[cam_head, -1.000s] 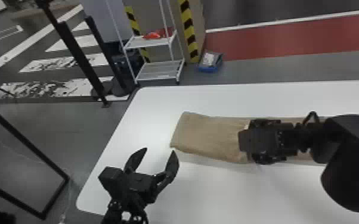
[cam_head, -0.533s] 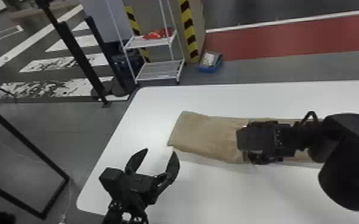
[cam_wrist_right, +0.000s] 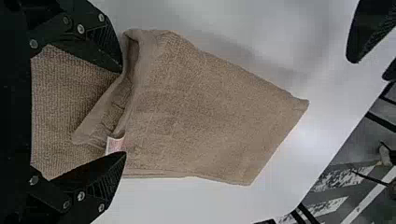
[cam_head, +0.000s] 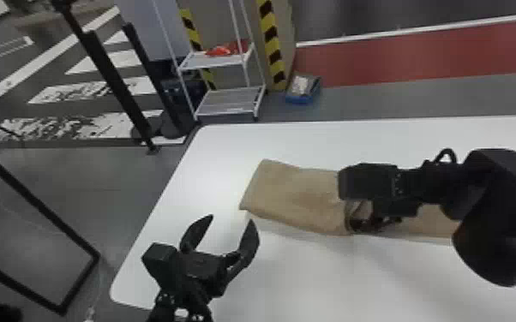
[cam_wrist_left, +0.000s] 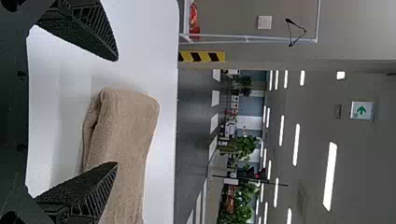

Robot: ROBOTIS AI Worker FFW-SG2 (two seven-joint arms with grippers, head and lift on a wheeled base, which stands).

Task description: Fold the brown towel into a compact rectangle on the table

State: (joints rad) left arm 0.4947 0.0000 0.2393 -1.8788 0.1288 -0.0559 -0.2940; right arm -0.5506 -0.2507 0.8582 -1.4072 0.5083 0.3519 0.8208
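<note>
Lying lengthwise from left to right on the worktop (cam_head: 313, 274), the brown towel (cam_head: 295, 192) has a folded edge (cam_wrist_right: 132, 79) between the right arm's fingers (cam_wrist_right: 98, 182), spread and nearer, while the left arm's fingers (cam_head: 249, 242), also parted, stand short of its left end.

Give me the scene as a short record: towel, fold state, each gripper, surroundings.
towel: brown towel, lying on the white table
fold state: left part doubled over, its folded-over edge near the right gripper; a strip runs on to the right; fold looks unfinished
label: small white tag at that edge
right gripper: open, over the towel
left gripper: open, left of the towel and nearer the robot
surroundings: white rack beyond the table
</note>
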